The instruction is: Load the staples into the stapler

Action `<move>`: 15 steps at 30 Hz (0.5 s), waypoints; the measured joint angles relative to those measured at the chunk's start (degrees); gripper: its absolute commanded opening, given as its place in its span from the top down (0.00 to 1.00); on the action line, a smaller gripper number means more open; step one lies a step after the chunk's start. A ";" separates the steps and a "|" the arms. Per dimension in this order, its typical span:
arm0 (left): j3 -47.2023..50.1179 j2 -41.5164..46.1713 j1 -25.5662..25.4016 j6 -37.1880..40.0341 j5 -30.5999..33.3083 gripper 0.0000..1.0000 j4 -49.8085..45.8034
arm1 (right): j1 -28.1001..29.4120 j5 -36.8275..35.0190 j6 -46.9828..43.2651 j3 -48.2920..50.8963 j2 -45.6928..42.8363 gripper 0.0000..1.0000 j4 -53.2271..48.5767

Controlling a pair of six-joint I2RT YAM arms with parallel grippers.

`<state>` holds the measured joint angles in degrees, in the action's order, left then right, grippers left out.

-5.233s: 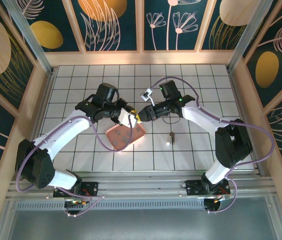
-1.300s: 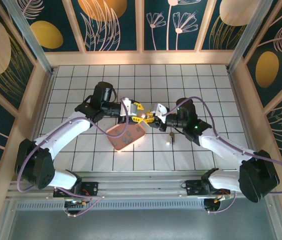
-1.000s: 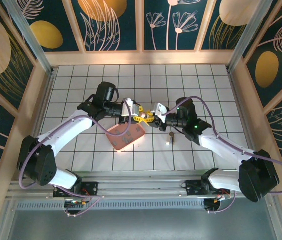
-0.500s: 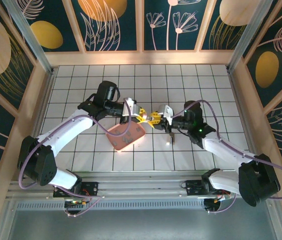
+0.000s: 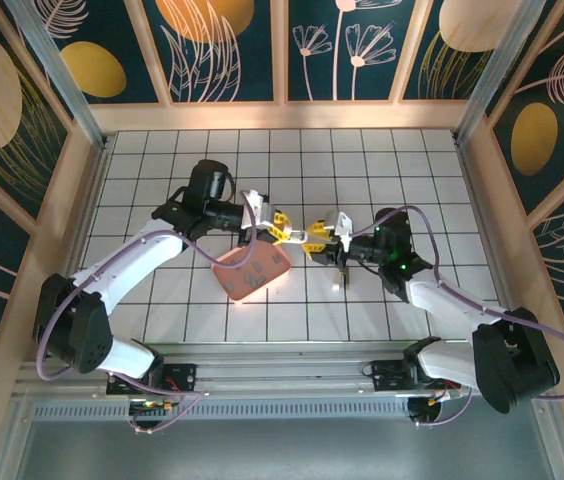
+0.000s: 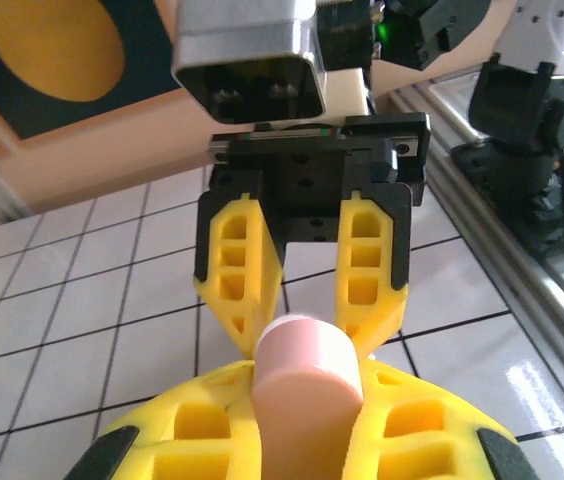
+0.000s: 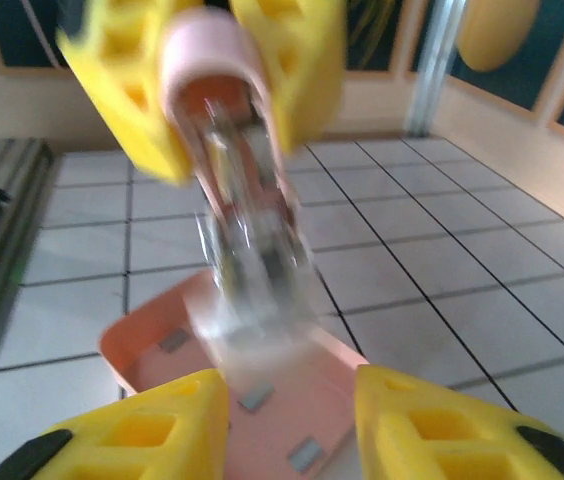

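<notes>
Left fingers (image 6: 202, 410) clamp the stapler (image 6: 307, 365), right fingers (image 7: 187, 400) spread apart facing it.

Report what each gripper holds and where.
The left gripper clamps the stapler by the sides of its pink body; the right gripper is open, holding nothing.

A pink tray (image 5: 252, 272) is seen lying on the white tiled floor (image 5: 162, 300); near its right side, a small, possibly metallic object (image 5: 339, 277) is set apart.
</notes>
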<state>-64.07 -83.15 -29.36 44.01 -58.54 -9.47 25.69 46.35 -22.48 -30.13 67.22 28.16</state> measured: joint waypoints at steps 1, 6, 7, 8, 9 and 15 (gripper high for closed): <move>0.00 0.46 0.55 0.04 0.22 1.00 -0.22 | -0.55 -1.01 -0.09 -0.02 -0.09 0.55 -1.03; -0.11 1.09 1.11 0.28 0.90 1.00 -2.03 | -0.44 -3.48 -0.76 -0.37 -1.97 0.50 -6.12; -0.11 1.09 1.11 0.39 1.25 1.00 -2.58 | -0.04 -3.76 -1.05 -0.66 -2.69 0.50 -6.86; -0.11 1.09 1.11 0.52 1.60 1.00 -2.86 | 0.46 -4.13 -1.22 -1.01 -3.37 0.49 -7.63; -0.13 1.09 1.09 0.76 2.03 1.00 -3.26 | 1.38 -4.68 -1.46 -1.62 -4.20 0.49 -8.39; -0.31 1.09 1.09 1.77 3.08 1.00 -5.05 | 4.72 -4.94 0.92 -6.08 -5.38 0.51 -8.31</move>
<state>-64.38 -82.06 -28.27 45.78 -55.46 -14.52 30.41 41.41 -21.56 -36.21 61.84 19.86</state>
